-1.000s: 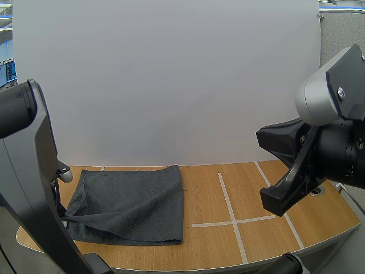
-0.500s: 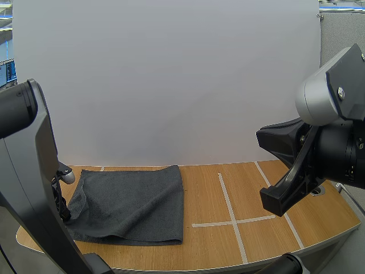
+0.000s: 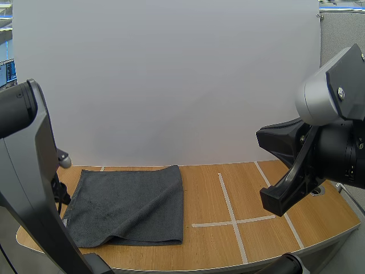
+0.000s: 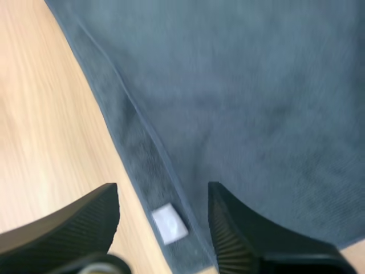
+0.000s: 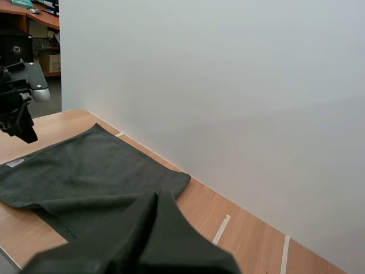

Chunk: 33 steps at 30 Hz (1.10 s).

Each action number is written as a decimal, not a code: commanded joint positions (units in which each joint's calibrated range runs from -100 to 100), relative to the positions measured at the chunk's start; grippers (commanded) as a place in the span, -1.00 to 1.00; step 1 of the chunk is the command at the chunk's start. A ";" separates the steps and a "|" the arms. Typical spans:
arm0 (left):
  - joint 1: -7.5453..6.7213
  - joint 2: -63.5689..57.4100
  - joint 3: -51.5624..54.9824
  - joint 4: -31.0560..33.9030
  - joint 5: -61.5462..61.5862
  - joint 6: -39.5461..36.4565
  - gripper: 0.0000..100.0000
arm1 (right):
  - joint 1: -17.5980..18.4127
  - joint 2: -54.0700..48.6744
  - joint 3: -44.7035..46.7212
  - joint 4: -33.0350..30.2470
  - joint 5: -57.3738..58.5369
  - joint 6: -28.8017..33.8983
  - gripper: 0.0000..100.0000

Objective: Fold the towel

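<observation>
Towel (image 3: 128, 205) flat on table (image 3: 208, 251), toward 8 o'clock.
Left hand (image 4: 162, 191) wide open, empty, straddling towel hem and white label (image 4: 169, 222); right hand (image 5: 149, 225) closed on nothing, towel at its 10 o'clock, well apart.

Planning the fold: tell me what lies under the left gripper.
Under the open left gripper lies the hemmed edge of the dark towel, with a white label, and bare wooden table beside it. The table beneath the towel is covered.

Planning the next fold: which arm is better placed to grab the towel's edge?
Likely left: the left gripper, open, hangs over the towel beside its white label; the right gripper is shut, away from it.
</observation>
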 commanded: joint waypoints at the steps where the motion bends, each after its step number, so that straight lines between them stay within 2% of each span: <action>1: -0.04 -0.22 -3.03 -4.90 11.97 1.63 0.53 | 0.07 -0.36 0.07 -0.30 0.00 -0.28 -1.00; 8: -0.04 0.62 -3.14 -4.64 6.68 2.56 0.53 | 0.07 -0.36 0.07 -0.30 0.00 -0.28 -1.00; 14: -0.04 8.32 -3.46 -5.25 2.10 2.54 0.53 | 0.00 -0.36 0.07 -0.30 0.00 -0.28 -1.00; 18: -1.10 13.89 -5.44 -5.80 3.31 1.21 0.53 | -0.07 -0.36 0.07 -0.30 0.00 -0.28 -1.00; 21: -2.55 16.46 -7.28 -6.43 7.00 -0.19 0.53 | -0.44 -0.36 0.07 -0.30 0.00 -0.28 -1.00; 25: -4.34 18.21 -8.88 -6.53 5.92 -2.00 0.53 | -1.02 -0.36 0.07 -0.30 0.00 -0.28 -1.00; 27: -4.81 18.84 -9.41 -6.41 4.30 -2.55 0.53 | -1.16 -0.36 0.07 -0.30 0.00 -0.28 -1.00; 33: -4.83 19.01 -11.31 -4.63 -0.05 -3.16 0.53 | -1.33 -0.36 0.07 -0.30 0.00 -0.28 -1.00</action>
